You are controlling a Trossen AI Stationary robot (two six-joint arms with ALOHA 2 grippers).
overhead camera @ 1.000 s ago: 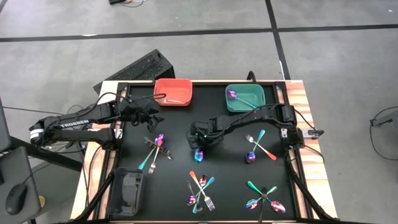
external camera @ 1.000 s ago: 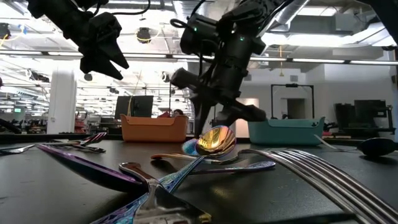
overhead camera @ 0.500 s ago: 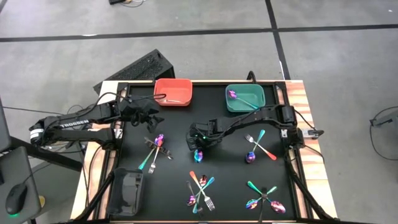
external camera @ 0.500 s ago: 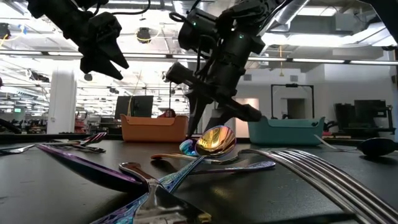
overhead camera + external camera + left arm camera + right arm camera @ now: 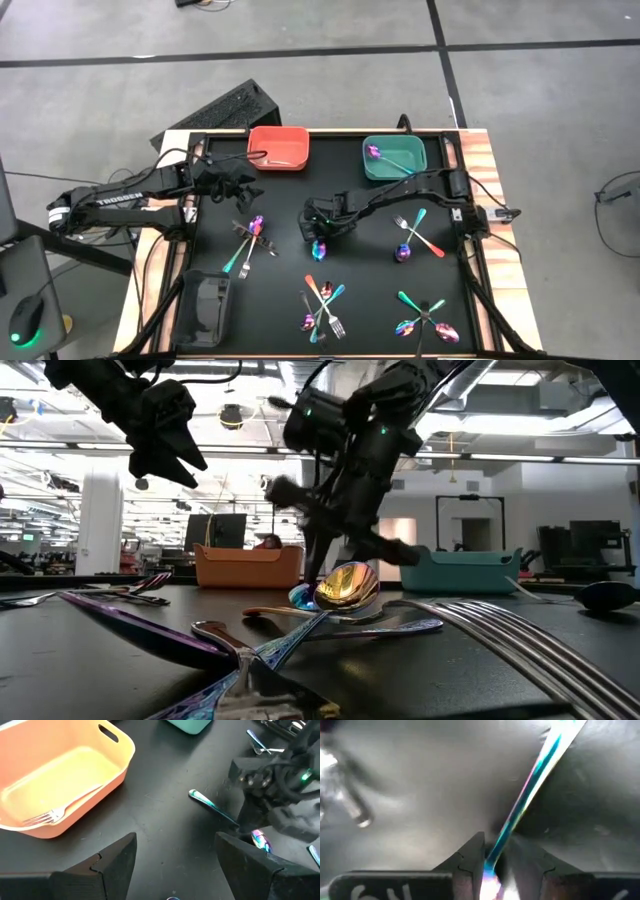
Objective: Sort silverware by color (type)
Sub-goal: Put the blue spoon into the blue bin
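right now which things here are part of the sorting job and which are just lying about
Job: iridescent teal-handled spoon between right gripper fingers; silver fork in orange-red bin; teal bin; scattered silverware piles.
Lying about: black computer mouse; left gripper, waiting.

Right pincer [image 5: 496, 862] fingers flank an iridescent spoon [image 5: 530, 790]; black tabletop [image 5: 420, 780] beneath
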